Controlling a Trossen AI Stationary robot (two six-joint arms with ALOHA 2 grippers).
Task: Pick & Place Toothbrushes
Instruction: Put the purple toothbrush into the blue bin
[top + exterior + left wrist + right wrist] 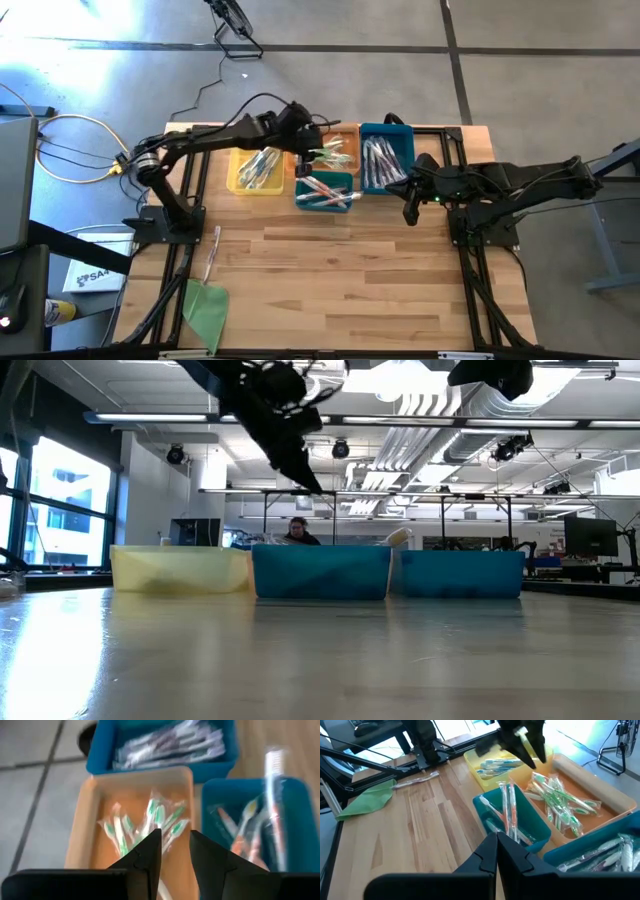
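Four bins stood on the wooden table (320,660): a yellow bin (180,570), an orange bin, and a blue bin (462,573) in a row, with a teal bin in front. My left gripper (305,478) hung above the orange bin, clear of its rim. My right arm (492,374) showed only at the top edge. A person (298,532) sat behind the bins
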